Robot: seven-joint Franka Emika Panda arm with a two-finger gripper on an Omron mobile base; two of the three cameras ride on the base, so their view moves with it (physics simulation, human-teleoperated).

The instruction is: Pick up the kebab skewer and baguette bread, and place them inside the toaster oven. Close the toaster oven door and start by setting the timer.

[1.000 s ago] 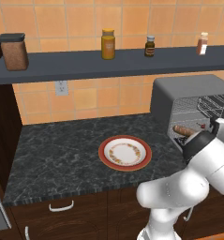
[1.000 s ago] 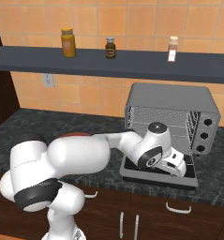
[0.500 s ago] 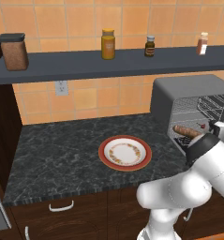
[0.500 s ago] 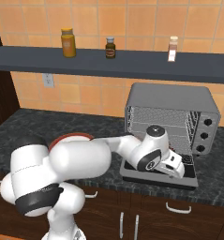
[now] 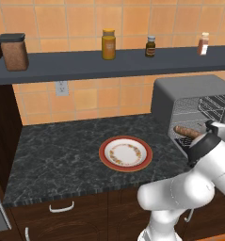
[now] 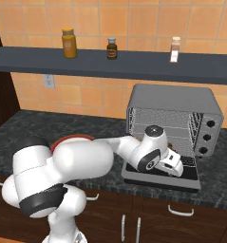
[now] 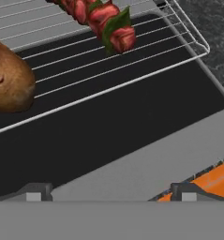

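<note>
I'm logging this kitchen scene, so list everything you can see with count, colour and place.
toaster oven: 1, grey, counter right
toaster oven door: 1, dark glass, folded down open
baguette bread: 1, brown, on oven rack
kebab skewer: 1, red and green chunks, on rack
plate: 1, red-rimmed, on counter
jars and bottles: 4, on shelf
wall outlet: 1, white
arm: 1, white
fingers: 2, dark, apart, holding nothing, above door

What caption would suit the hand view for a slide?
Baguette bread and kebab skewer rest on the wire rack above the open toaster oven door.
</note>
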